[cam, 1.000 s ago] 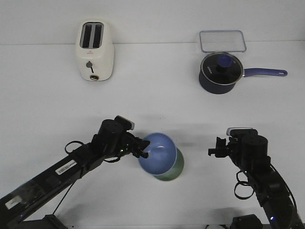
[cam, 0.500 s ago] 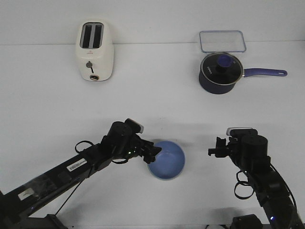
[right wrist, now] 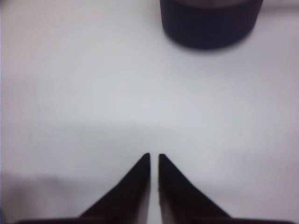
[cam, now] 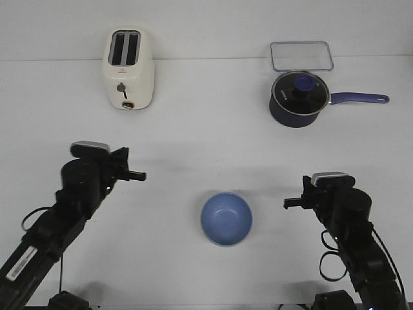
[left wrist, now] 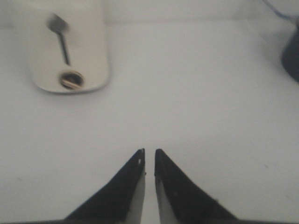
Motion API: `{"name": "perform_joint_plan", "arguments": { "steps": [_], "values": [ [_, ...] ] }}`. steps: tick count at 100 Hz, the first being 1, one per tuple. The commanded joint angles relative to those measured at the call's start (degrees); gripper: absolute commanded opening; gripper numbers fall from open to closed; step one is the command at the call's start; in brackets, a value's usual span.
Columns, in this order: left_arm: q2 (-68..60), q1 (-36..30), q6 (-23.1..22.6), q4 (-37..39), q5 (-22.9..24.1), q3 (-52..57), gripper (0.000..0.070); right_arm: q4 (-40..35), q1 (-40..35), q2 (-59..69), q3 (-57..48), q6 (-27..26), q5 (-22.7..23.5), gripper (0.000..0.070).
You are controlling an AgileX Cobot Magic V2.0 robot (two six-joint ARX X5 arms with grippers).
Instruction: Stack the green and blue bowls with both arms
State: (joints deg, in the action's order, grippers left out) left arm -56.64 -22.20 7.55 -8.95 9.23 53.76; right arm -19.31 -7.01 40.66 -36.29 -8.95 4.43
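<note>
The periwinkle blue bowl (cam: 226, 218) sits upright on the white table in the front view, near the middle front. No green shows around it; the mint green bowl is hidden from this view. My left gripper (cam: 139, 175) is shut and empty, well to the left of the bowl and a little farther back. In the left wrist view its fingertips (left wrist: 149, 151) nearly touch over bare table. My right gripper (cam: 287, 204) is shut and empty, a short way to the right of the bowl. In the right wrist view its tips (right wrist: 154, 156) nearly touch.
A cream toaster (cam: 128, 69) stands at the back left and shows in the left wrist view (left wrist: 70, 46). A dark navy saucepan (cam: 297, 98) with glass lid stands at the back right, also in the right wrist view (right wrist: 208, 23). A clear lid (cam: 301, 55) lies behind it.
My left gripper let go of the blue bowl's rim and drew back to the left. The blue bowl went from tilted to level, covering the green bowl. The right arm barely moved.
</note>
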Motion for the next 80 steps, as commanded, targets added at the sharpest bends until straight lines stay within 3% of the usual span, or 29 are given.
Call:
{"name": "perform_joint_plan", "arguments": {
  "steps": [1,22,32,41,80],
  "values": [
    [4.1,1.6,-4.0,1.2,0.4,-2.6,0.0013,4.9,0.0,-4.3,2.9,0.9,0.1,0.0],
    [26.9,9.6,-5.2,16.2,1.6,-25.0,0.0012,16.9,0.0,-21.4,15.4,4.3,-0.7,0.0],
    [34.1,12.0,-5.0,18.5,1.9,-31.1,0.0012,19.2,0.0,-24.7,17.5,4.1,-3.1,0.0],
    [37.6,13.0,-4.9,17.5,1.9,-32.6,0.0013,19.3,0.0,-24.9,17.5,4.3,-4.9,0.0],
    [42.6,13.2,-5.0,16.7,1.9,-32.6,0.0015,19.3,0.0,-24.9,17.5,4.3,-4.9,0.0]
  ]
}}
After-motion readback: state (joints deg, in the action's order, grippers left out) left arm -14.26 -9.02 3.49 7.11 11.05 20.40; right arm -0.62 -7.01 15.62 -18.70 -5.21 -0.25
